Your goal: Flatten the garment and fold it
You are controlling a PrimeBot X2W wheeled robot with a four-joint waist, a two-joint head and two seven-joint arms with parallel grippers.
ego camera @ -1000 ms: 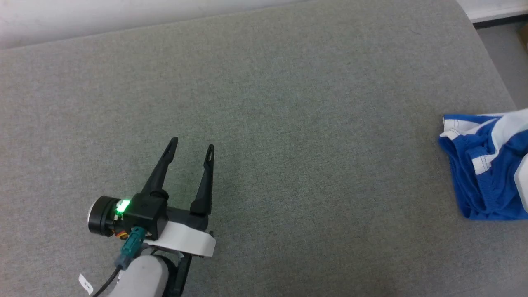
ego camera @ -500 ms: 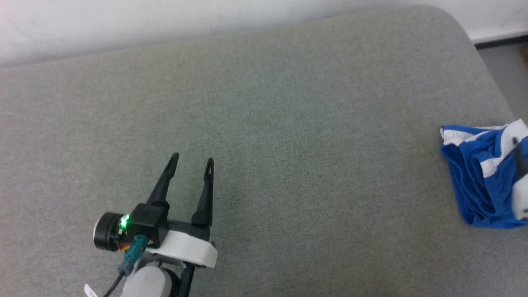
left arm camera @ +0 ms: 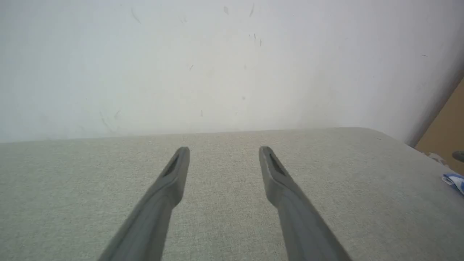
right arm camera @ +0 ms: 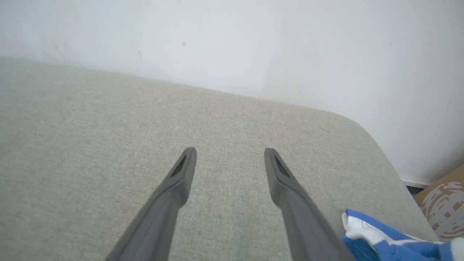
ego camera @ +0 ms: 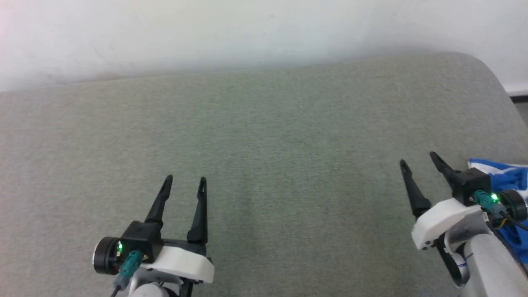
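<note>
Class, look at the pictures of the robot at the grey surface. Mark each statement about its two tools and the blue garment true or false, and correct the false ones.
1. The left tool is open and empty. True.
2. The right tool is shut on the garment. False: it is open and empty, with the garment beside it.
3. The garment lies in the middle of the grey surface. False: it lies at the surface's right side, partly behind the right arm.
4. A pale wall stands behind the grey surface. True.
</note>
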